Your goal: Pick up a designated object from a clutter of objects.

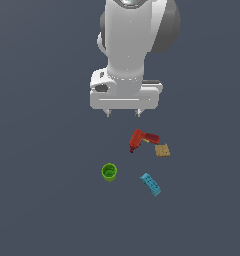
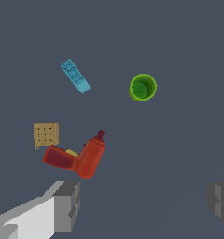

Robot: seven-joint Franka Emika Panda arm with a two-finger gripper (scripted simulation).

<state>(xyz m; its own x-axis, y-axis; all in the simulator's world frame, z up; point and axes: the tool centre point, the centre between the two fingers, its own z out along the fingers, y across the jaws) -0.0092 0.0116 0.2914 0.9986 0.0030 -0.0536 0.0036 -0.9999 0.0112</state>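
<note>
Green cup stands apart; red drill toy nearest gripper.

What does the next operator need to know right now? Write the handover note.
Gripper: jaws open, holding nothing, raised above the surface.
Green cup: upright, standing alone, apart from the other items, untouched.
Clutter: red drill-shaped toy lies closest to the gripper, with the tan square cracker piece right beside it; light blue studded block lies separately, toward the exterior view's right of the cup.
Done: nothing grasped yet.
Left: move over the cup, descend, close on it, lift.
</note>
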